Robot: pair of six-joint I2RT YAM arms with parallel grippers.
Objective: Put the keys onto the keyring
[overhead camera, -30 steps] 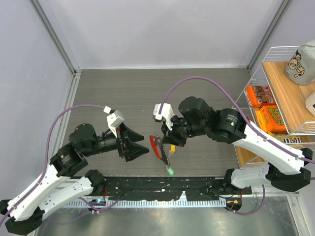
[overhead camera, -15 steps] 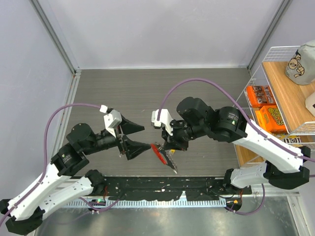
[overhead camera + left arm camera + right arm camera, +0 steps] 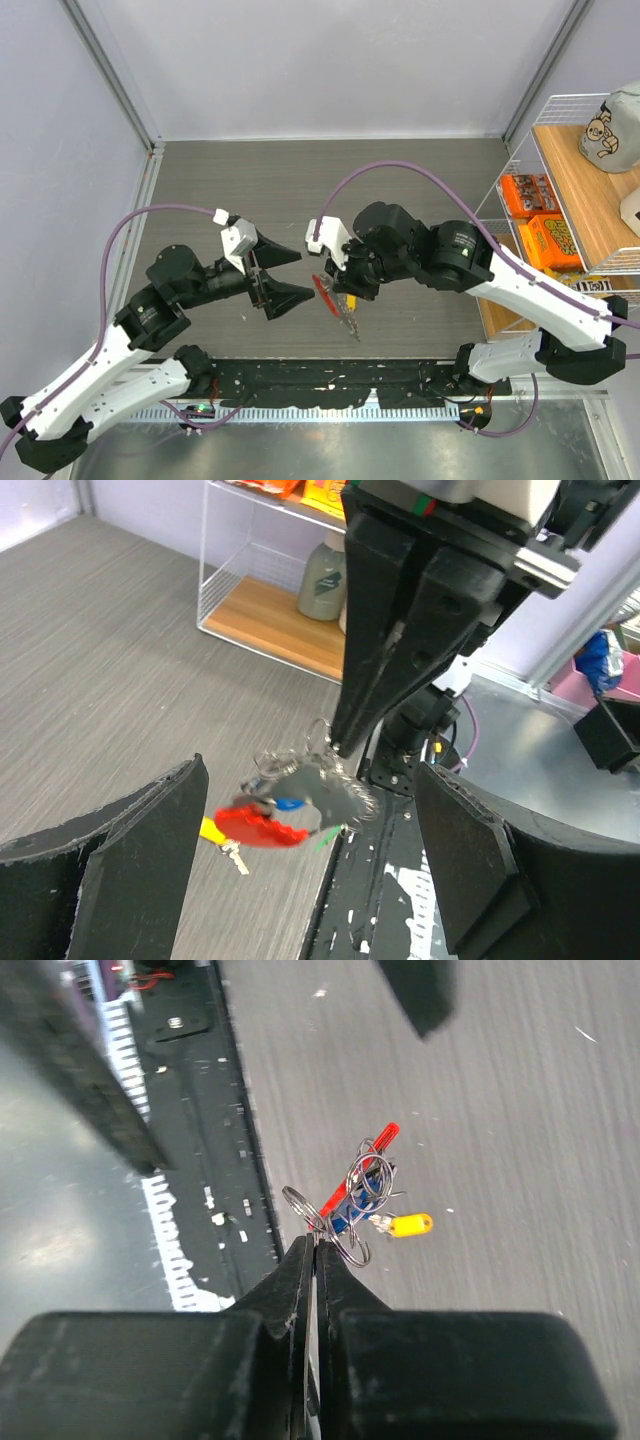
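the right gripper is fully closed, and its tips pinch the keyring, so the whole small bundle hangs under it in the air, above the tabletop close to the middle of its near edge. the keys hang in one tangle with the chain; a red tag sticks out and a yellow tag lies with its key on the tabletop below, but i cannot tell which keys are already threaded on the ring. the left gripper is opened wide, holds nothing, and faces the bundle from just beside it. the step in hand is, i think, for the left gripper to take one key. to do it well it should come in slowly and straight, choose a tag that stands apart from the tangle, and close on that tag only, not on the chain. the right gripper should hold firm and not turn, because the bundle will swing easily.
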